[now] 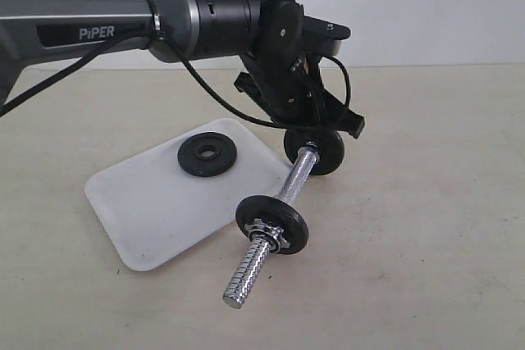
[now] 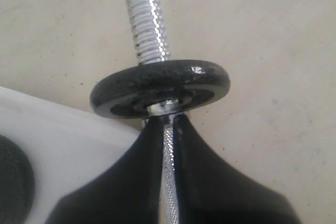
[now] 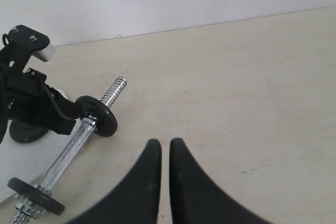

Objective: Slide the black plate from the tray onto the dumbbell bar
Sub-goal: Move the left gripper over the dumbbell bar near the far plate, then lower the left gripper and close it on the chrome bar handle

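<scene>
Tray: white, just left of the dumbbell bar.
Black plate: flat on the tray, left of the dumbbell bar, apart from it.
Left gripper: clamped on the dumbbell bar's knurled middle.
Right gripper: right of the dumbbell bar, fingers nearly together, holding nothing.

left gripper seemingly pinches the dumbbell bar beside a black disc.

- Table: beige, matte, faintly speckled and scuffed (it fills most of each view).
- Wall: plain white, meeting the table's far edge.
- Collared disc: black, on edge, with a chrome star nut against its near face.
- Far disc: black, also on edge.
</scene>
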